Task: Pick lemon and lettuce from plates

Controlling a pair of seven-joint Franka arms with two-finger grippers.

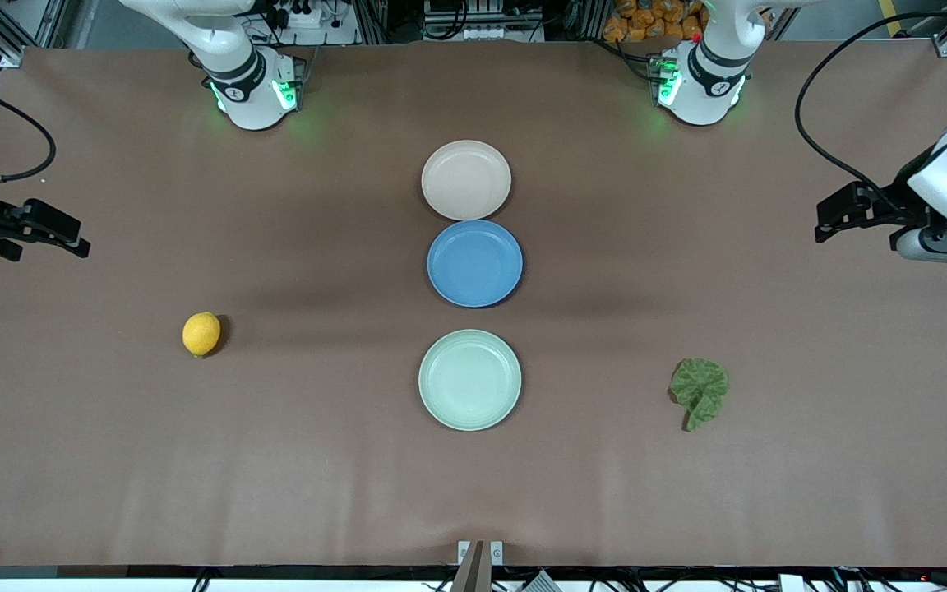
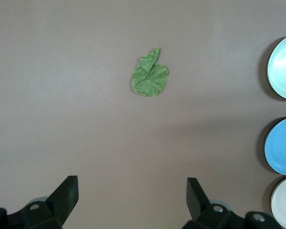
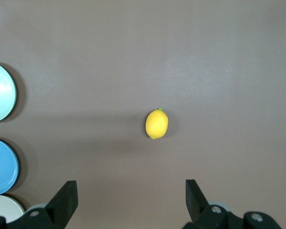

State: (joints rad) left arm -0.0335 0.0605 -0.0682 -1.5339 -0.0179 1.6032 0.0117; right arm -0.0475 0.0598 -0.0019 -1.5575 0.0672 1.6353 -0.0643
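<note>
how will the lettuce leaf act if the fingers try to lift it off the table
The lettuce lies flat and thin on the bare table, so it will probably be hard to get under. Its crinkled blade looks floppy and would likely droop or fold. It seems very light, and a nudge may slide it rather than lift it.

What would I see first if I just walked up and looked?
Three plates in a row down the table's middle: a beige plate farthest from the front camera, a bright blue plate touching it, and a mint plate nearest. All are empty. The lemon lies on the bare table toward the right arm's end, the lettuce toward the left arm's end.
</note>
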